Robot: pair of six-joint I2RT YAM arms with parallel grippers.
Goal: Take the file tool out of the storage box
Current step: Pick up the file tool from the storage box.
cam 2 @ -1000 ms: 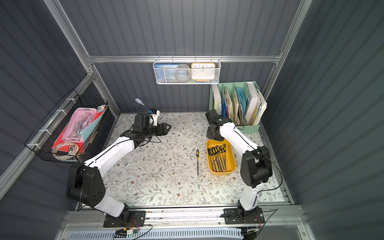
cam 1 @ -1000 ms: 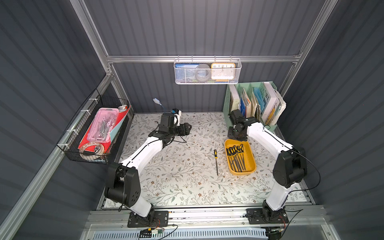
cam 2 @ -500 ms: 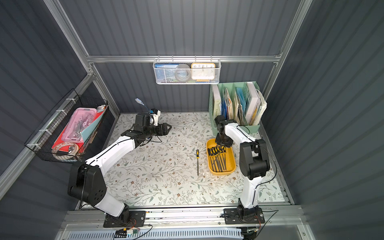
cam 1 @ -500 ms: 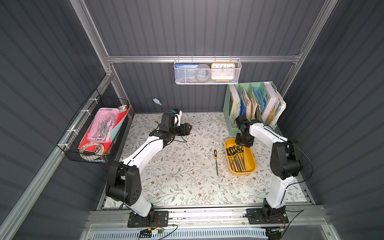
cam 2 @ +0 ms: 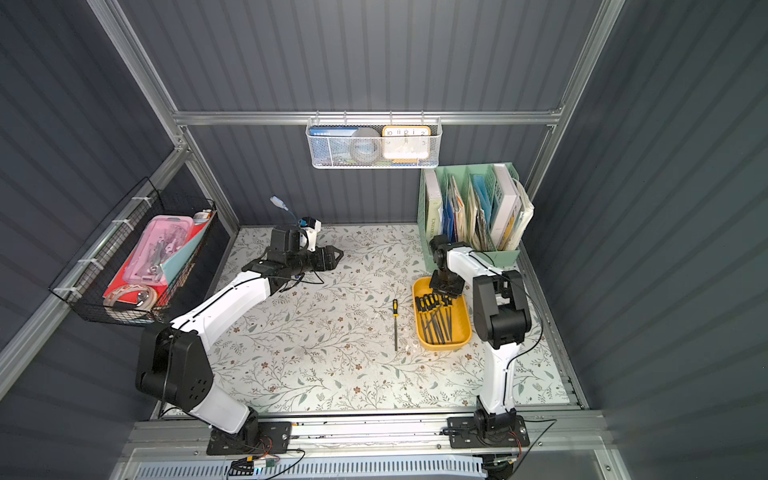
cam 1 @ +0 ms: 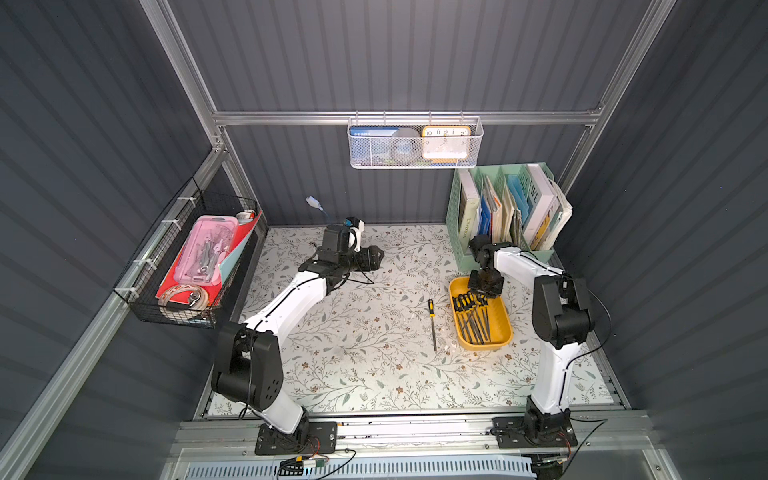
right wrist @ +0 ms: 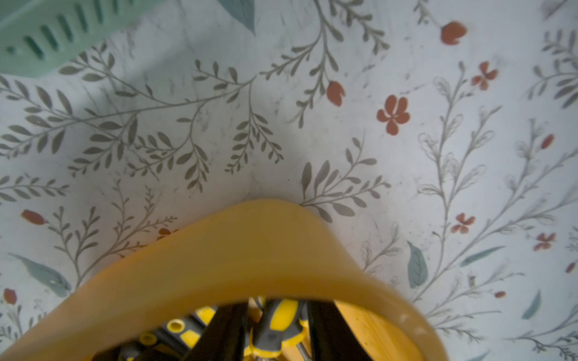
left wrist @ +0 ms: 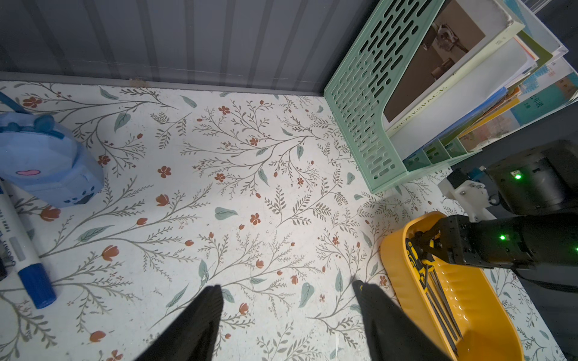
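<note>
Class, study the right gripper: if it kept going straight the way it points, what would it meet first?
The right gripper points down into the shallow yellow plastic tray. First in its line is the black-and-yellow file handle between its fingers; whether it touches is unclear.

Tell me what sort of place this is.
Probably a robot test cell dressed as a small storage or study nook. Two white arms are bolted to a front rail. It has dark ribbed walls on an aluminium frame, a mint-green book organiser and hanging wire baskets.
</note>
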